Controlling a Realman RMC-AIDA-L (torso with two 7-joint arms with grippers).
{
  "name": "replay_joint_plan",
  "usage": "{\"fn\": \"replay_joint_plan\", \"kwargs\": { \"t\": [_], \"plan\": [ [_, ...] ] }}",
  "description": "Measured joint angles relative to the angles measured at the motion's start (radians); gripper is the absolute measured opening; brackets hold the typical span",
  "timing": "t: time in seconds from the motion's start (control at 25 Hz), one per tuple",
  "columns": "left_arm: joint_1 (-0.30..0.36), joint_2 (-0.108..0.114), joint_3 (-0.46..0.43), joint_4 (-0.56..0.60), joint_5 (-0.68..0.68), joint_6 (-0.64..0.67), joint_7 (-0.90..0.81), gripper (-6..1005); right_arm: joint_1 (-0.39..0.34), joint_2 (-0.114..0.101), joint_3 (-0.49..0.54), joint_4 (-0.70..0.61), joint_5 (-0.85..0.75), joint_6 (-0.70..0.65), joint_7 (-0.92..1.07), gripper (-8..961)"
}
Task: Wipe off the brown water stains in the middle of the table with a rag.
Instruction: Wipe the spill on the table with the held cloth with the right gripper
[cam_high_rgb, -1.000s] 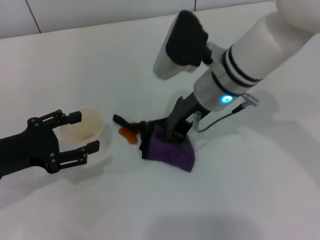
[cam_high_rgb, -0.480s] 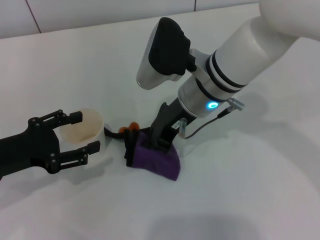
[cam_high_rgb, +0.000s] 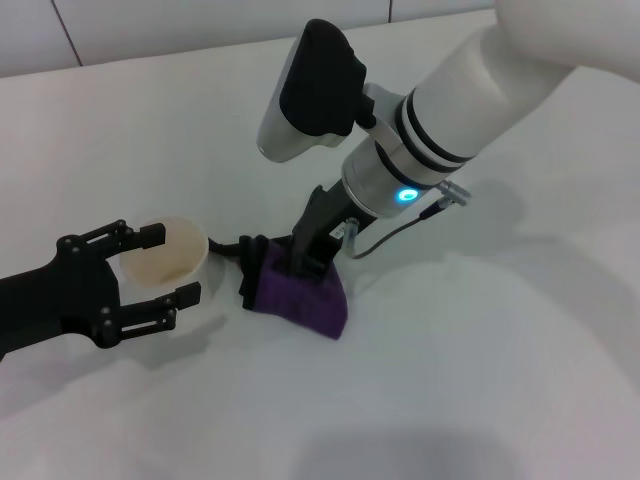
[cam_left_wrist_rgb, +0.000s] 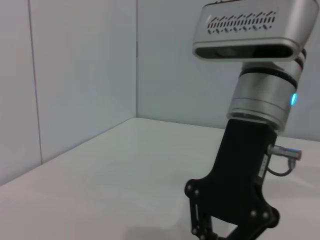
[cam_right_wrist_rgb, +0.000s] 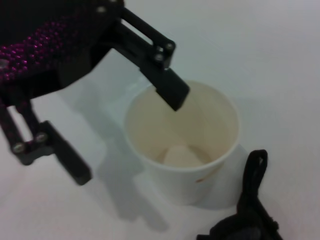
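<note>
The right gripper (cam_high_rgb: 312, 258) presses down, fingers closed on the rag (cam_high_rgb: 298, 296), a crumpled purple cloth with black edging spread on the table (cam_high_rgb: 480, 380). The stains lie hidden beneath. The left gripper (cam_high_rgb: 150, 268), fingers spread wide, flanks the cup (cam_high_rgb: 170, 255) beside the rag's strap.

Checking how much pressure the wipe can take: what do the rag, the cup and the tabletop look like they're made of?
The rag looks like soft purple fabric with black edging: it folds and bunches under the right gripper. The cup seems thin paper or plastic, matte, pale and slightly translucent at the wall. The table looks hard, smooth and white, perhaps laminate.
</note>
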Motion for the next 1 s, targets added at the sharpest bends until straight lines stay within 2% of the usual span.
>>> {"fn": "replay_joint_plan", "kwargs": {
  "t": [0.44,0.68,1.0],
  "plan": [
    [-0.004,0.0,0.0,-0.002,0.0,0.001,0.0,817,0.082,0.0,0.005,0.091,0.001,0.096,0.015,91],
    [-0.01,0.0,0.0,-0.005,0.0,-0.001,-0.003,818,0.1,0.0,-0.004,0.107,0.002,0.115,0.024,94],
    [-0.012,0.0,0.0,-0.007,0.0,-0.004,-0.004,818,0.119,0.0,-0.091,0.096,0.075,0.073,0.015,97]
  ]
}}
